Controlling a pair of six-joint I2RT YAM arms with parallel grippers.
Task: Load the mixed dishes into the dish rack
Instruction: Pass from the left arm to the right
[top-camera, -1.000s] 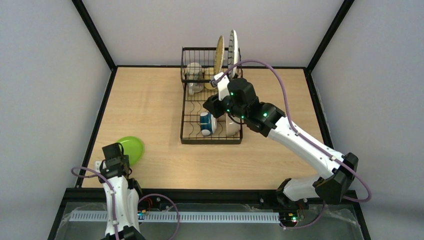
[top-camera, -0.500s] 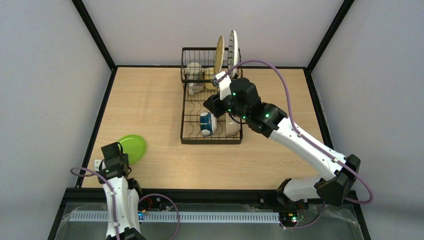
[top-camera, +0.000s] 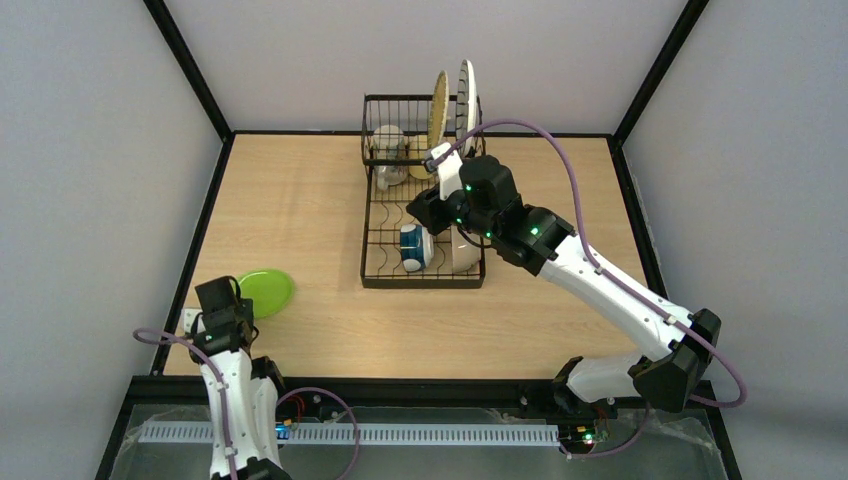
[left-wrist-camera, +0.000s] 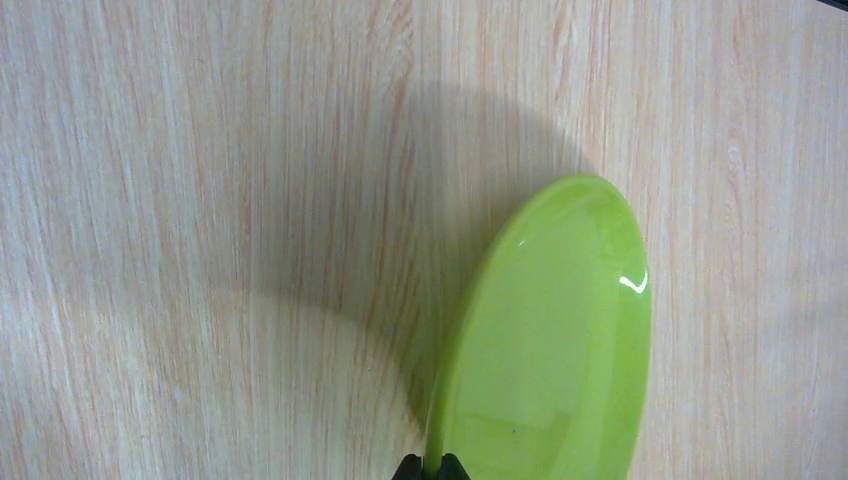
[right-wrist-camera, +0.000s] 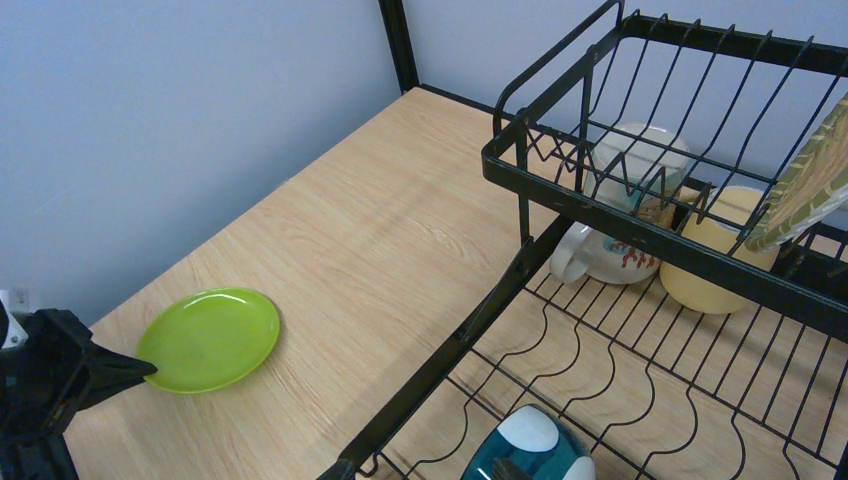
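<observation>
The left gripper (top-camera: 238, 303) is pinched shut on the near-left rim of the lime-green plate (top-camera: 268, 290), which lies face up, almost flat, near the left front corner of the table (top-camera: 300, 200). Being round, it has no long axis; it reaches from the fingers toward the dish rack (top-camera: 363, 245). Next, I'd say: lift it, carry it there and stand it on edge. The right gripper (top-camera: 424, 212) hangs over the rack, jaws apart and empty.

Your top external view looks down from high behind the near edge over the whole table (top-camera: 300, 200). Left wrist: straight down, close on the lime-green small plate (left-wrist-camera: 545, 340). Right wrist: obliquely past the dish rack (right-wrist-camera: 560, 195). All three share that plate.
</observation>
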